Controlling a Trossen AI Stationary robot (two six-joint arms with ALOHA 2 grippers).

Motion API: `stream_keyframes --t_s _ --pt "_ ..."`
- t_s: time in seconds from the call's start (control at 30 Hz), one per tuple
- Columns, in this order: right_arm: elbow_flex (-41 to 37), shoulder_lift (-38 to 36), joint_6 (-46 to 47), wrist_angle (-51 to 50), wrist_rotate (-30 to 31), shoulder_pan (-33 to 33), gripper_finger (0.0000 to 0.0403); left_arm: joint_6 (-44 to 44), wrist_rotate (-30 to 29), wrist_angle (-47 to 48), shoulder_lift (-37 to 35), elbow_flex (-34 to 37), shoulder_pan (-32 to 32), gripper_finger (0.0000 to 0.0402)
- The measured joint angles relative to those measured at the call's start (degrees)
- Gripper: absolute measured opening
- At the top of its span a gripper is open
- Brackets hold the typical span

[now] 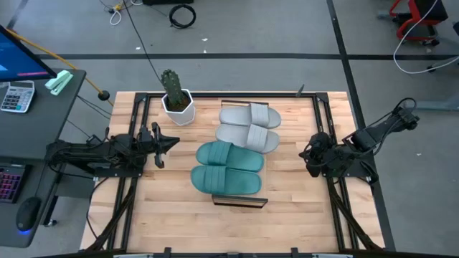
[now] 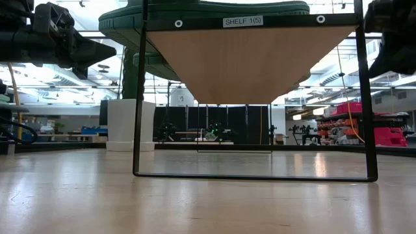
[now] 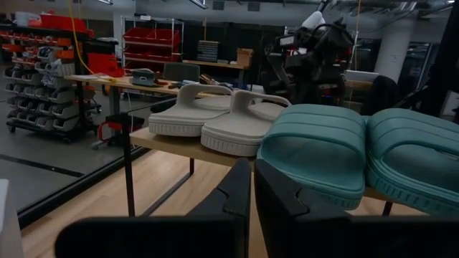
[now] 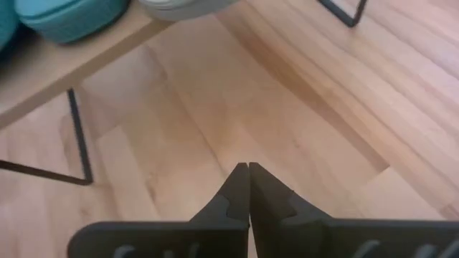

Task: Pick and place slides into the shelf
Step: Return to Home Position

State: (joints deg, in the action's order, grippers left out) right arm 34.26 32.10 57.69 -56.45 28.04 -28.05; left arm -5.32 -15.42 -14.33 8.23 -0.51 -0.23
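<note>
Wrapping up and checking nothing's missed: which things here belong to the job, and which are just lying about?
Job: grey slides and teal slides, all on the shelf; left gripper and right gripper, jaws shut, either side of it.
Lying about: potted cactus on the table, calculator on the side desk, cables on the floor.

grey floor (image 1: 287, 29) all round the slatted wood counter (image 1: 301, 208), a black cable coil (image 1: 183, 15) loose on that floor; dark desk (image 1: 43, 115) at left carrying a calculator (image 1: 16, 95); red storage bins (image 3: 149, 44) racked across the room.
</note>
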Motion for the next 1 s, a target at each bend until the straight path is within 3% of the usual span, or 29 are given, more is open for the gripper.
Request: stream_keyframes --t_s 0.37,0.7,1.0 --pt "-9.9 -12.9 -0.5 8.5 5.7 0.3 0.0002 0.0 0.0 0.0 0.0 0.0 0.0 0.0038" --pt "-18.9 -13.1 -2.3 21.5 12.3 0.3 0.0000 0.0 0.0 -0.3 0.0 0.0 0.0 0.0034" --pt "-23.5 -13.1 -3.0 21.4 16.0 0.3 0.0000 0.0 0.0 -0.3 0.0 0.0 0.0 0.0033"
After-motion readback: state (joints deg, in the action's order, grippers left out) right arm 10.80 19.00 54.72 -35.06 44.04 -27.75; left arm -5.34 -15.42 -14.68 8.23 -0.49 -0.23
